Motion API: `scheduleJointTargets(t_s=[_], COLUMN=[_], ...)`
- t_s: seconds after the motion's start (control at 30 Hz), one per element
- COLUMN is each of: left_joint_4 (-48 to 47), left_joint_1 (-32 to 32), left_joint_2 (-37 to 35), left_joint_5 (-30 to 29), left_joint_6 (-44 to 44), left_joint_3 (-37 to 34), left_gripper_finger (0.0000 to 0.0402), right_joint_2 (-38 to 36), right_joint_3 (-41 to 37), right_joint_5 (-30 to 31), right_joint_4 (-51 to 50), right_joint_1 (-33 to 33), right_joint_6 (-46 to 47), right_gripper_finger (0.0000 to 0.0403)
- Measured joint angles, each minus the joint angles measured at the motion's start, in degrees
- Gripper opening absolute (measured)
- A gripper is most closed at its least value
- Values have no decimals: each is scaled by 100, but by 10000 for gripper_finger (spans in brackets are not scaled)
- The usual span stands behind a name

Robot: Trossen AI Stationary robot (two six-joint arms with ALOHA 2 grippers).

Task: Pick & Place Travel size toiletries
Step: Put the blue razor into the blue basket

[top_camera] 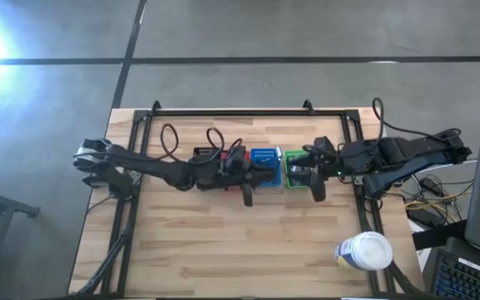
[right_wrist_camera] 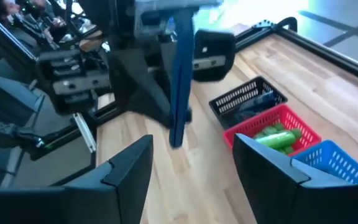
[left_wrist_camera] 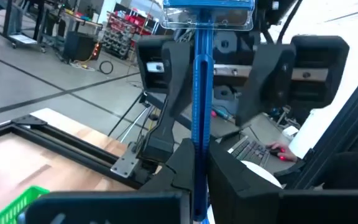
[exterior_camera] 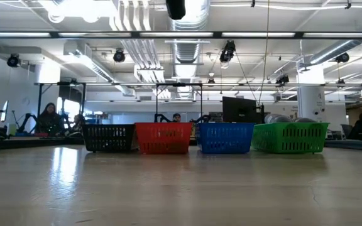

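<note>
Pinching a blue razor [left_wrist_camera: 198, 112], left pincer [left_wrist_camera: 197, 180]; red basket [right_wrist_camera: 272, 127] holds green bottles [right_wrist_camera: 277, 137]

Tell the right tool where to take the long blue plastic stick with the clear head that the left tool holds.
Probably the free handle end of the long blue plastic stick, past the left tool, opposite the wide head: thin and straight there. The open right tool faces it, so come straight on, one finger either side.
</note>
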Motion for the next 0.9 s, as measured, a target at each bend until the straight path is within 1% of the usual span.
scheduleJointTargets(t_s=[0.2,0.3,0.43,0.53,0.67,0.9], left_joint_4=[85,80,11,-25,-16,28], left_joint_1=[-2,0,25,41,88,143], left_joint_2=[27,27,27,66,159,333], left_joint_5=[77,157,200,235,344,509], left_joint_6=[52,310,594,786,825,887], left_joint_3=[0,0,0,0,2,2], left_gripper_finger=[22,24,22,23,24,23], right_joint_2=[43,58,192,308,327,328], right_joint_3=[59,58,58,62,62,62], right_joint_5=[-175,-485,-950,-1111,-1152,-1183], right_joint_4=[105,181,339,337,345,343], right_joint_1=[-245,-425,-558,-571,-571,-602], right_joint_6=[-191,-279,-795,-1214,-1646,-1782], right_gripper_finger=[210,212,218,222,228,233])
